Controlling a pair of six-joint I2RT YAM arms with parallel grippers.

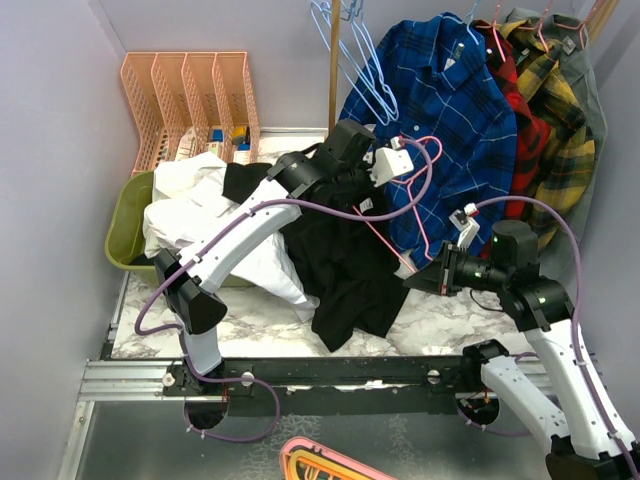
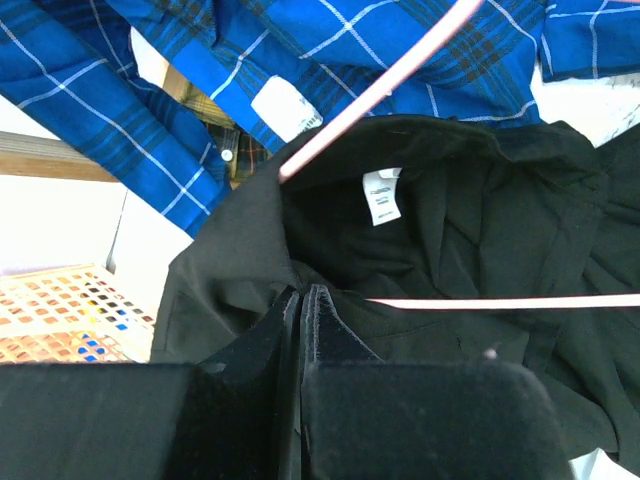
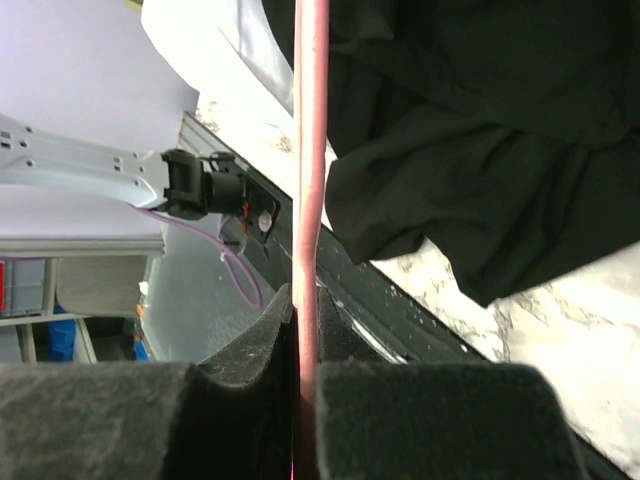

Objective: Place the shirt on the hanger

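Soft black shirt point(image 2: 470, 210), thin pink wire hanger point(image 2: 500, 300) inside its collar

Both arms reach in, both grips pinched closed.
The left arm point(image 1: 250, 235) stretches far forward and rightward, the left gripper point(image 2: 303, 312) nipping the shirt point(image 2: 460, 240). The right arm point(image 1: 572, 368) is bent, the right gripper point(image 3: 305, 350) pointing left, tight on the hanger point(image 3: 310, 150).

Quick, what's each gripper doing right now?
Left gripper: closed, pinching the black shirt.
Right gripper: closed on the pink hanger.
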